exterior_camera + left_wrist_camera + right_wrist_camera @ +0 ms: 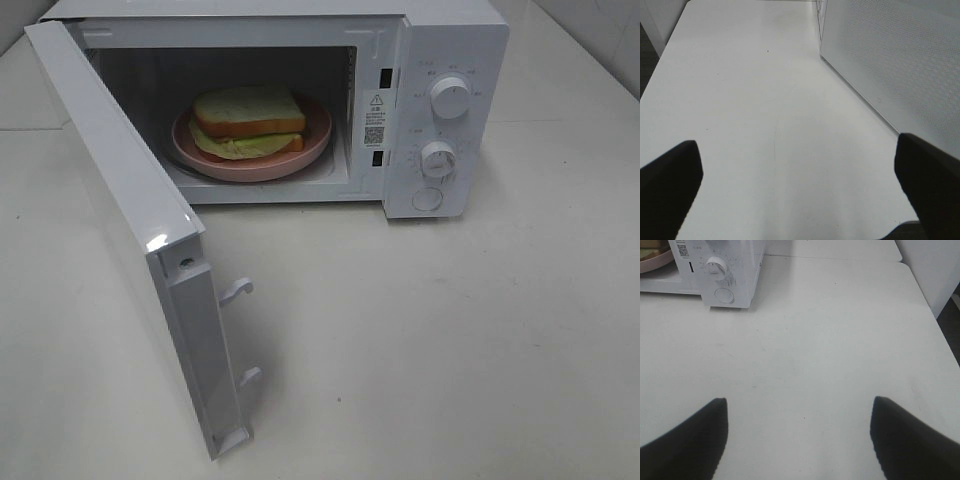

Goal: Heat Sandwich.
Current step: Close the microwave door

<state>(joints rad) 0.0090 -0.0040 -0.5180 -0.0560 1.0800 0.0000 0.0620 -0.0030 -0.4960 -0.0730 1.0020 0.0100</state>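
The sandwich (248,120), white bread with brown crust and pale green filling, lies on a round pink plate (310,146) inside the white microwave (455,40). The microwave door (130,200) stands wide open toward the front left. Neither arm shows in the exterior high view. In the left wrist view my left gripper (797,187) is open and empty over the white table, beside the door's outer face (900,65). In the right wrist view my right gripper (799,432) is open and empty, well short of the microwave's control panel (720,270). The plate's edge (652,262) shows there too.
The microwave has two round knobs (450,97) and a round button (427,199) on its right panel. Two latch hooks (238,290) stick out of the door's edge. The white table (450,340) stretches in front and to the right.
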